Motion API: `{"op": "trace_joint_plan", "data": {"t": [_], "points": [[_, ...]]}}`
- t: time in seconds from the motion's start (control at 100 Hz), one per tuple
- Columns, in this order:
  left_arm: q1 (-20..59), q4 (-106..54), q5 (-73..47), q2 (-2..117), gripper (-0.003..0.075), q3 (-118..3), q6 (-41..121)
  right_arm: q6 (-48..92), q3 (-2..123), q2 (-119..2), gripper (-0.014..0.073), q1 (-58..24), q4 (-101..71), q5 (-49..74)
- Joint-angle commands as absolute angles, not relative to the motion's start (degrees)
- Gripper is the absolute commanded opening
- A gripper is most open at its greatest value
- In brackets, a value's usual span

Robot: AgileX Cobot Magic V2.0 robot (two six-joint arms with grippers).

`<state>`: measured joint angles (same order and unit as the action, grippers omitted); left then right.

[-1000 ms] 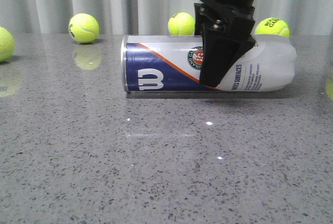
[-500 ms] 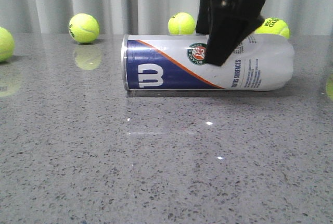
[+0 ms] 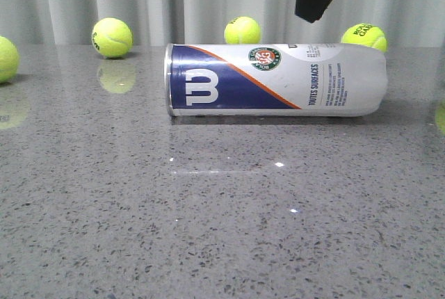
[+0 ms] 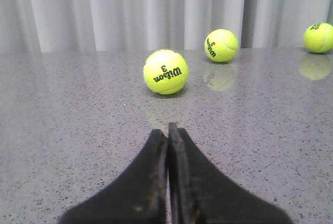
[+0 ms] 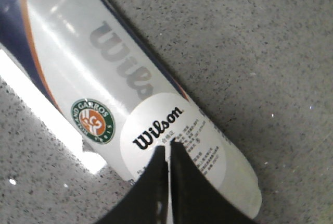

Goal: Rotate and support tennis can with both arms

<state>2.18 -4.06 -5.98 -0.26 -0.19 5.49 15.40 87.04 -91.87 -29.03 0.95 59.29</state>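
Note:
The tennis can lies on its side on the grey table, metal end to the left, navy "W" panel, orange stripe and round emblem facing the camera. My right gripper hangs above the can's right half, clear of it, its fingers closed together and empty. In the right wrist view the can runs diagonally under the shut right gripper. My left gripper shows only in the left wrist view, shut and empty, low over the table and away from the can.
Yellow-green tennis balls sit along the back of the table, and one at the far left edge. The left wrist view faces three balls, the nearest just ahead of the fingers. A grey curtain hangs behind.
My right gripper has risen from in front of the can to above it. The can has rolled a little, bringing the emblem and text higher and fully into sight.

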Motion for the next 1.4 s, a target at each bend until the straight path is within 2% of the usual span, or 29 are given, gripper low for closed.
{"op": "trace_joint_plan", "data": {"t": [0.0, 0.26, 0.4, 1.02, 1.39], "points": [[2.34, -4.19, -2.07, -2.48, -0.0021, 2.6, 5.11, 8.45, 88.58, -88.57, -0.0061, -28.8, 1.6, 57.64], [2.34, -4.19, -2.07, -2.48, -0.0021, 2.6, 5.11, -9.27, 88.04, -85.66, -0.0066, -26.05, 1.6, 59.59], [2.34, -4.19, -2.07, -2.48, -0.0021, 2.6, 5.11, -16.65, 84.36, -81.51, -0.0066, -23.88, 1.81, 56.78], [2.34, -4.19, -2.07, -2.48, -0.0021, 2.6, 5.11, -16.81, 58.55, -58.56, -0.0066, -9.71, 1.81, 49.58], [2.34, -4.19, -2.07, -2.48, -0.0021, 2.6, 5.11, -17.37, 44.14, -39.79, -0.0066, -8.81, 1.46, 39.8]]}}
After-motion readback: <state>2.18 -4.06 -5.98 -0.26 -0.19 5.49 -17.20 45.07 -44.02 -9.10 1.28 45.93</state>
